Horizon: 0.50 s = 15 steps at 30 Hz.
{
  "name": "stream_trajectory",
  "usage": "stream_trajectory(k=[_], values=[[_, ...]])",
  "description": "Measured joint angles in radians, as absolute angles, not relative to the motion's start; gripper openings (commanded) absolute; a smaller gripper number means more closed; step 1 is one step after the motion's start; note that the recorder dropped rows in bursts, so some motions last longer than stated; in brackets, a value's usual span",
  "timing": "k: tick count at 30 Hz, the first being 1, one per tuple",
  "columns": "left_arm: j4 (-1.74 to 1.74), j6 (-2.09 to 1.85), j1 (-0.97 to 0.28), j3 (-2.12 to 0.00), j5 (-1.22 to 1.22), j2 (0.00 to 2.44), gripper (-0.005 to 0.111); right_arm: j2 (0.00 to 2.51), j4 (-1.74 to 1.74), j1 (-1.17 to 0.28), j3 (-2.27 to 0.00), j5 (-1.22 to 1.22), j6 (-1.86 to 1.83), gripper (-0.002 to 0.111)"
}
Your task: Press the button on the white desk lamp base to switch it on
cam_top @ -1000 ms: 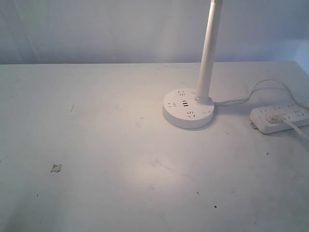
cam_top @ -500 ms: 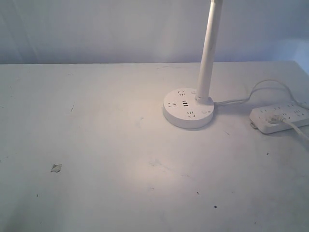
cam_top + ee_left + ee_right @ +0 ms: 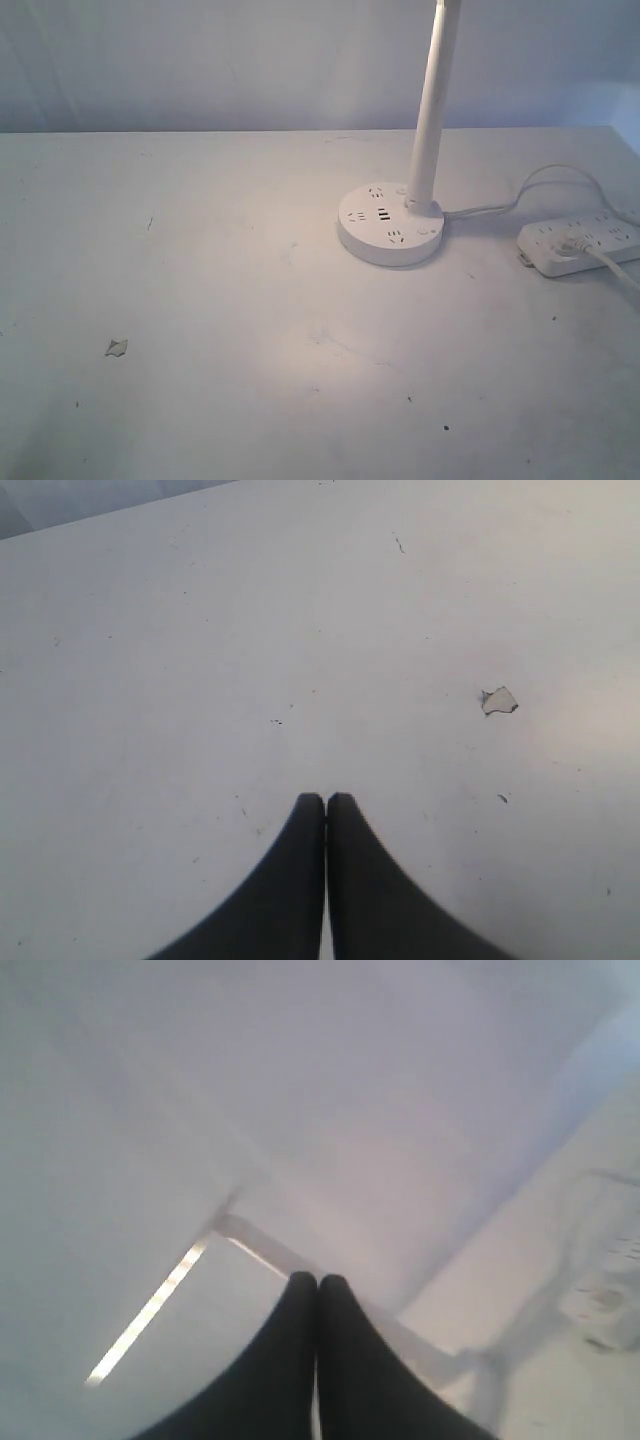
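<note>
1. Sitting right of centre, toward the far side of the surface [image 3: 200, 300], the white desk lamp base [image 3: 390, 232] carries a slim pole [image 3: 432, 110].
2. A power strip [image 3: 580, 243] lies near it, further right.
3. The left end effector [image 3: 325, 802] and right end effector [image 3: 317, 1282] are both pressed closed, empty.

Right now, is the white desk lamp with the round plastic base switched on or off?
On, it seems: a warm pool of light lies on the white table before the round white plastic lamp base.
</note>
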<state>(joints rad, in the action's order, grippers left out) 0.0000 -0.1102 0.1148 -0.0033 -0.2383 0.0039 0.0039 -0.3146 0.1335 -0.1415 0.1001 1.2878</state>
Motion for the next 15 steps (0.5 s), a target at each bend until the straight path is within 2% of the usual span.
stream_trajectory(k=[7, 15], values=[[0.000, -0.110, 0.115, -0.003, -0.238, 0.004, 0.000, 0.004, -0.312, 0.133, -0.023, 0.335, 0.848, 0.000], [0.000, -0.110, 0.115, -0.003, -0.238, 0.004, 0.000, 0.004, -0.334, 0.133, -0.004, 0.352, 0.258, 0.000]])
